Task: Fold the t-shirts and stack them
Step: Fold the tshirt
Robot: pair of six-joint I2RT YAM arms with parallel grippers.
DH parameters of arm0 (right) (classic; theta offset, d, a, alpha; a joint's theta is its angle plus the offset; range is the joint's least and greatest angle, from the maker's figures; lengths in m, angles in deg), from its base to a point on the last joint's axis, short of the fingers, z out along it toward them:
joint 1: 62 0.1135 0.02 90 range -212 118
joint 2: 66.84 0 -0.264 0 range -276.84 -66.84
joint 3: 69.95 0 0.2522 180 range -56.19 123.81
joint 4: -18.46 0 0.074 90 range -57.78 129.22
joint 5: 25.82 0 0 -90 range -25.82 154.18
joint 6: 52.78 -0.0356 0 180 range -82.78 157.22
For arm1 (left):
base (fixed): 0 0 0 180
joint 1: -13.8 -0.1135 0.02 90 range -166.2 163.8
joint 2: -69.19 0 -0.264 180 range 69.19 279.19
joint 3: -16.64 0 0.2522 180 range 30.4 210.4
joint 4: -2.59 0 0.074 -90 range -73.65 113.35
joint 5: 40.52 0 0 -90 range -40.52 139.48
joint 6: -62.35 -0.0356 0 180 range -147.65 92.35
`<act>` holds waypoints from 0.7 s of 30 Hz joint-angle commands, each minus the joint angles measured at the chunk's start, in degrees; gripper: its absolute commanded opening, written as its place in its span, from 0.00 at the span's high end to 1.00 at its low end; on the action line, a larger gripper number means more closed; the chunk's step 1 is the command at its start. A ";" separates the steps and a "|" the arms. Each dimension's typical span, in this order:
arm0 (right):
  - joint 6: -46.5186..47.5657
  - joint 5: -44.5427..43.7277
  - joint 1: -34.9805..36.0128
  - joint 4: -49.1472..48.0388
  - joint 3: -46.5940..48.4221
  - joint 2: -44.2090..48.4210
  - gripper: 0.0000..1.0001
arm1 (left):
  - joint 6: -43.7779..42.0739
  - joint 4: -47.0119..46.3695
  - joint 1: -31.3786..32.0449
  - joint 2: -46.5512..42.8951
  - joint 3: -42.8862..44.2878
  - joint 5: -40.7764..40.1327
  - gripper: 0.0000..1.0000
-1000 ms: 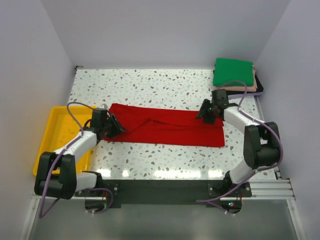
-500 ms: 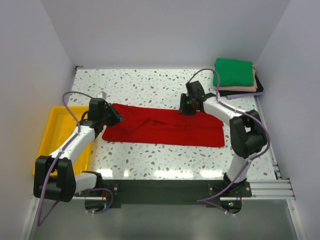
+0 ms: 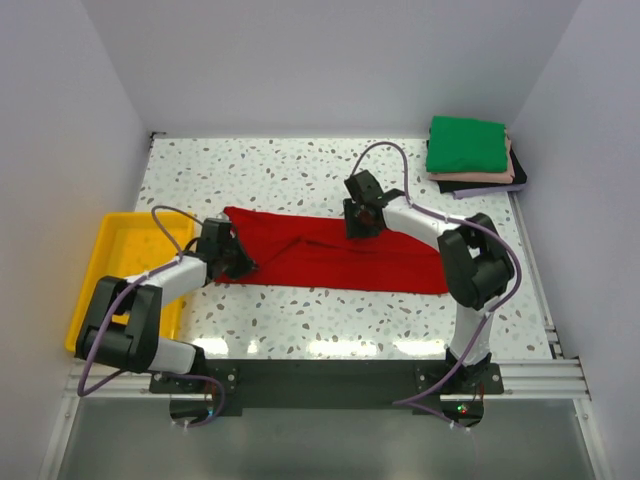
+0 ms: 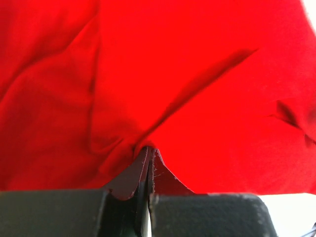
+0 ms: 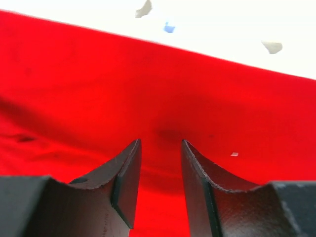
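Where the red t-shirt [image 3: 330, 255] lies: flat across the middle of the table [image 3: 300, 175]
Left gripper [image 4: 149, 154]: closed tight, pinching its left end
Right gripper [image 5: 160, 148]: partly apart over its far edge, holding nothing

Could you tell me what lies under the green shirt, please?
Under the green shirt, a pink shirt, a dark one and a lavender one show at the edges; anything else beneath is covered.

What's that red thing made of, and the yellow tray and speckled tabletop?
Red t-shirt: soft matte cloth; it creases and bunches. Yellow tray: probably moulded plastic, smooth, rounded rim. Tabletop: glossy, speckled like terrazzo; real stone or printed laminate, can't tell.
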 commanded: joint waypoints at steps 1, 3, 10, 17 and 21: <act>1.75 -5.90 -0.31 0.90 0.73 -0.17 0.58 | 2.70 -5.01 0.27 0.76 -2.62 -1.47 1.00; 1.75 -6.78 -0.39 0.98 0.64 -0.61 0.57 | 2.79 -5.01 0.27 1.38 -3.41 -1.73 1.00; 1.23 -9.07 -0.48 1.95 -0.06 -1.75 0.56 | 2.61 -3.70 0.19 3.14 -1.22 -2.87 1.00; -1.32 -8.99 -1.01 3.35 -1.39 -1.40 0.54 | 1.29 1.57 -1.39 11.04 7.38 -5.33 1.00; -4.83 -5.66 -1.01 3.44 -3.05 0.61 0.53 | 0.68 4.39 -2.54 19.63 16.78 -8.74 1.00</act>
